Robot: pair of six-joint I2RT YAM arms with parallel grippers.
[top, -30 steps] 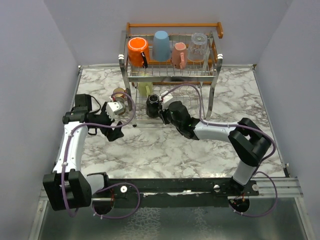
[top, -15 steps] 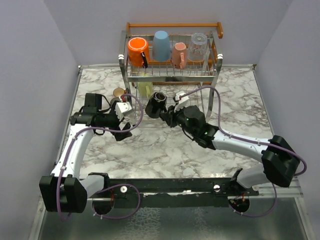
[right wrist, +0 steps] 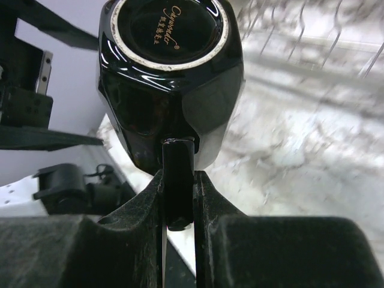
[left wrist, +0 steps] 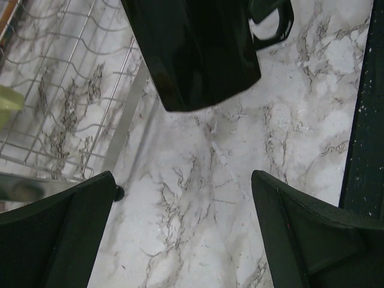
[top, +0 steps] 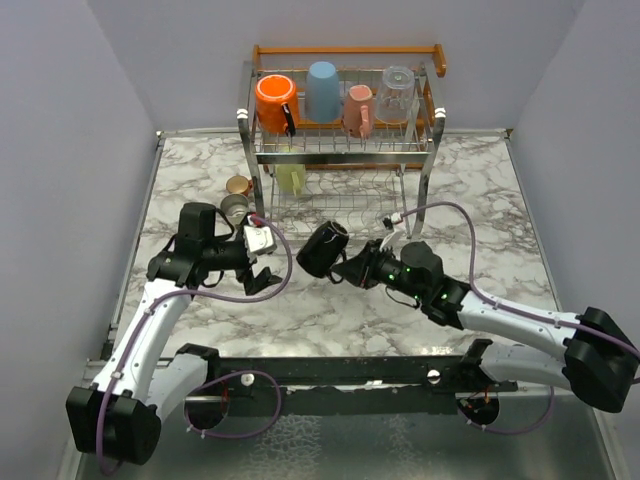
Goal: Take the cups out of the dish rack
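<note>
My right claw point(right wrist: 178, 198) is clenched on the handle of the black mug point(right wrist: 171, 84). The mug is held on its side, and I judge the handle pinch keeps the fingers off its slick body. Overhead, the mug is at centre frame, clear of the dish rack point(top: 345, 48) and over the marble table point(top: 330, 320). My left claw point(left wrist: 180, 240) is spread wide and empty, just left of the mug. Lower centre looks open. Two small cups point(top: 238, 185) crowd the rack's left leg, and the rack front is close behind.

We see a glossy black glazed mug point(right wrist: 171, 90), a shiny chrome wire dish rack point(top: 345, 205) with wooden rails point(top: 345, 49), and a marble-patterned table point(left wrist: 198, 198).
</note>
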